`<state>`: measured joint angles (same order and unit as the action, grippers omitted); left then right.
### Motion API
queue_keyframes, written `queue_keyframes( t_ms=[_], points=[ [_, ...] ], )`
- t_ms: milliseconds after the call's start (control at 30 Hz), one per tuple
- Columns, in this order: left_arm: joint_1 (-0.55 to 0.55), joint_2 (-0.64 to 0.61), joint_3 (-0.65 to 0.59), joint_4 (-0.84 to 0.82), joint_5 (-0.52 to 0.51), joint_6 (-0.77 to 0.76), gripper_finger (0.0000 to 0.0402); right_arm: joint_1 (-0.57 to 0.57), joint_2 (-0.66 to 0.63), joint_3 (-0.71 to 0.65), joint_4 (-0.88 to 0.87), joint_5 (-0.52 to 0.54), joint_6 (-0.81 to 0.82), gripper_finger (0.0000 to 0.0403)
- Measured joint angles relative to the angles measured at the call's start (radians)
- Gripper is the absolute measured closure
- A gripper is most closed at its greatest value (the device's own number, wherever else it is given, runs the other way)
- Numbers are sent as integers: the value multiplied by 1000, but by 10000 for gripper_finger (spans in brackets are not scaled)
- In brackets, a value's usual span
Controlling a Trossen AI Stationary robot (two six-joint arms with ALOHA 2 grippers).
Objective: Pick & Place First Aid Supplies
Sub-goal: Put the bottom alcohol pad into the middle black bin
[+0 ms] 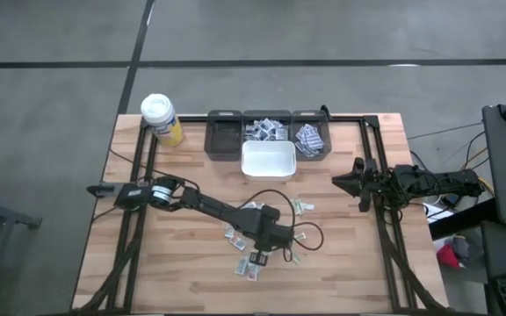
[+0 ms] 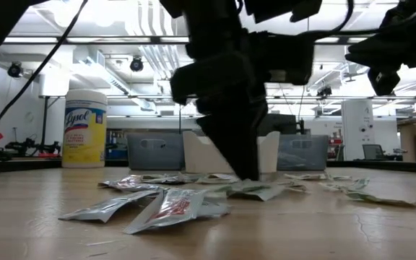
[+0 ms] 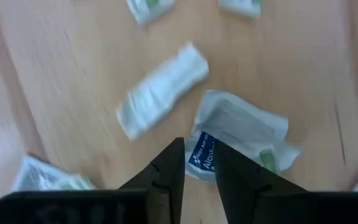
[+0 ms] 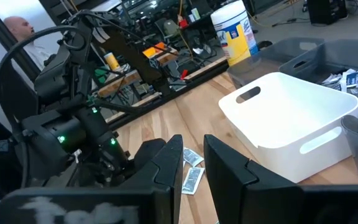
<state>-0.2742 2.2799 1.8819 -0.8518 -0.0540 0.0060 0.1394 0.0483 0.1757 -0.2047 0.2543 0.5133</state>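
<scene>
Left gripper [image 3: 197, 163] low over the scattered packets mid-surface, jaws slightly spread, empty; alcohol packet [image 3: 238, 140] directly ahead of tips, long axis crosswise. Right gripper [image 1: 351, 182] parked by right edge, jaws narrowly apart

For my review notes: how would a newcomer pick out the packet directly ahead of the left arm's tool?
Start at the light wooden table and find the scatter of small flat paper packets near its middle, in front of the white rectangular bin. The left tool hovers with its fingertips slightly apart over one crumpled white packet. Unlike its green-printed neighbours, it carries a blue label.
</scene>
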Motion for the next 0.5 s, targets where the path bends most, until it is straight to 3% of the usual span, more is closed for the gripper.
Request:
queue_keyframes(
  t_ms=[500],
  points=[
    [7, -3, -13, -13, -22, -8, 312, 0, 0, 0, 0, 0, 0, 339]
  ],
)
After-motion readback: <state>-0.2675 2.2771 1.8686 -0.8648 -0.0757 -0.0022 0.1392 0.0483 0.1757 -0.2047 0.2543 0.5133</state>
